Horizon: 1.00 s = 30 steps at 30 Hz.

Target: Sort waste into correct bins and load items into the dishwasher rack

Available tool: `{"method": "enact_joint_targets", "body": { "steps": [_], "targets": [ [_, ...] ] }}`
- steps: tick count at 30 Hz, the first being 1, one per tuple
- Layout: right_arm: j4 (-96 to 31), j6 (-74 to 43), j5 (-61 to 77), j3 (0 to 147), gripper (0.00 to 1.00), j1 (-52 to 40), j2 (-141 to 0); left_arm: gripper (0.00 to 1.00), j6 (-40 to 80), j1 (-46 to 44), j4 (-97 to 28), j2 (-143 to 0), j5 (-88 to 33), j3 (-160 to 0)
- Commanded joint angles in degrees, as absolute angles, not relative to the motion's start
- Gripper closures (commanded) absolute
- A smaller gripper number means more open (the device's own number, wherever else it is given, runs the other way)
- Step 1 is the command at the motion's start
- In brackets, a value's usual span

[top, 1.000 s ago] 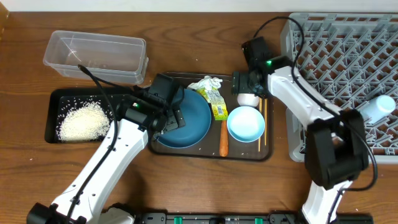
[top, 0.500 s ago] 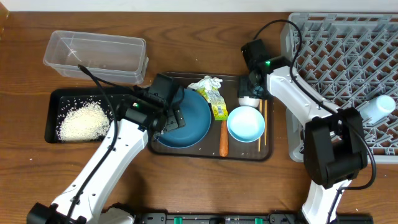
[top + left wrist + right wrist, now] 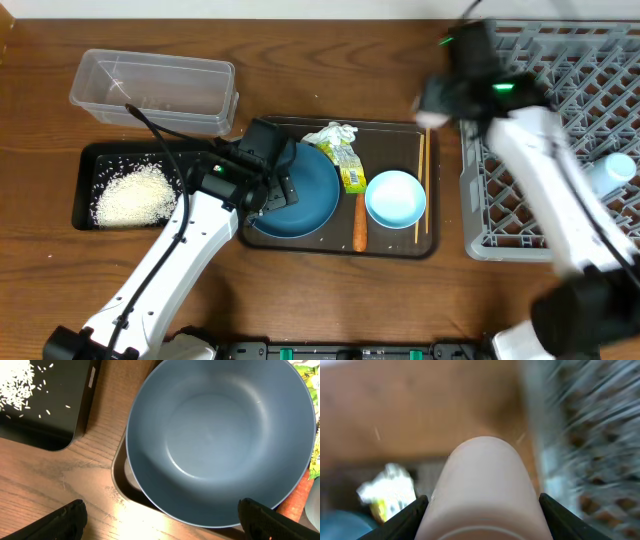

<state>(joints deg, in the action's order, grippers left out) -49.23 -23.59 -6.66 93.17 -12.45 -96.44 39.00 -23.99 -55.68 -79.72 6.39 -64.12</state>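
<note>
1. Your right gripper [image 3: 482, 525] is clamped on the white cup [image 3: 482, 485], one finger on each side of its rounded wall. That side-on hold looks chosen so the cup can be set down into a slot.
2. The cup is in the air, above bare table just beside the left wall of the dishwasher rack [image 3: 600, 60]. In the overhead view the arm is blurred.
3. Your left gripper [image 3: 165, 527] is spread wide and holds nothing. Its fingers stand on either side of the near rim of the dark blue dish [image 3: 215, 440], apparently lined up for a rim grasp.
4. The dish sits at the left end of the brown serving tray [image 3: 330, 250], next to the light blue bowl [image 3: 395, 198].
5. The cup looks plain, smooth and off-white, with no handle in view. The blur hides finer detail.
</note>
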Motion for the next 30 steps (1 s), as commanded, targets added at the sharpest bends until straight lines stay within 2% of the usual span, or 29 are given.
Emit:
{"method": "enact_joint_targets", "body": {
  "steps": [1, 9, 14, 19, 27, 28, 30],
  "targets": [
    [-50.54, -22.04, -12.71, 96.53, 0.38, -5.06, -91.09, 0.01, 39.11, -23.75, -55.92, -79.72, 6.92, -64.93],
    [-51.83, -19.59, -13.3, 98.19, 0.38, 21.67, -88.97, 0.01, 39.11, -23.75, -55.94, -79.72, 6.92, -64.93],
    [-51.83, -17.89, -8.4, 98.17, 0.37, 33.78, -92.51, 0.01, 39.11, -23.75, -55.94, -79.72, 6.92, -64.93],
    [-52.07, -17.8, -6.39, 98.17, 0.36, 39.97, -98.26, 0.01, 39.11, -23.75, -55.94, -79.72, 6.92, -64.93],
    [-50.35, -15.31, -6.42, 98.17, 0.29, 41.28, -105.19, 0.01, 39.11, -23.75, -55.94, -79.72, 6.92, -64.95],
    [-50.28, -15.33, -6.42, 98.17, 0.28, 41.28, -105.58, 0.01, 39.11, -23.75, -55.94, -79.72, 6.92, -64.95],
    [-49.98, -15.33, -6.39, 98.17, 0.16, 41.28, -105.8, 0.01, 39.11, -23.75, -55.94, -79.72, 6.9, -64.93]
  ]
}}
